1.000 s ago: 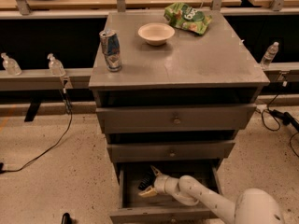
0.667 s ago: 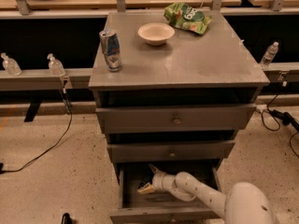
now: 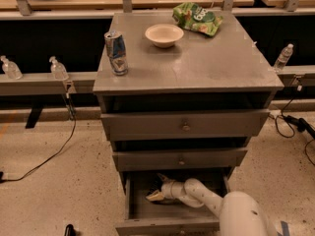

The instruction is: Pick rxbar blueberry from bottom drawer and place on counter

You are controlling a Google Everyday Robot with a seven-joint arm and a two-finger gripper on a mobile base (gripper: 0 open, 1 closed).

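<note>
No legible text on chip bag (image 3: 198,18) or can (image 3: 116,53), pincer (image 3: 156,191) in bottom drawer (image 3: 167,225)

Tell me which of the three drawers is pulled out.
The bottom drawer: it is pulled out toward the camera, with the tool inside it. The middle drawer and top drawer are pushed in.

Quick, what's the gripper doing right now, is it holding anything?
Gripper: inside the open bottom drawer, toward its left rear; it is open; whether it is holding something cannot be told.
</note>
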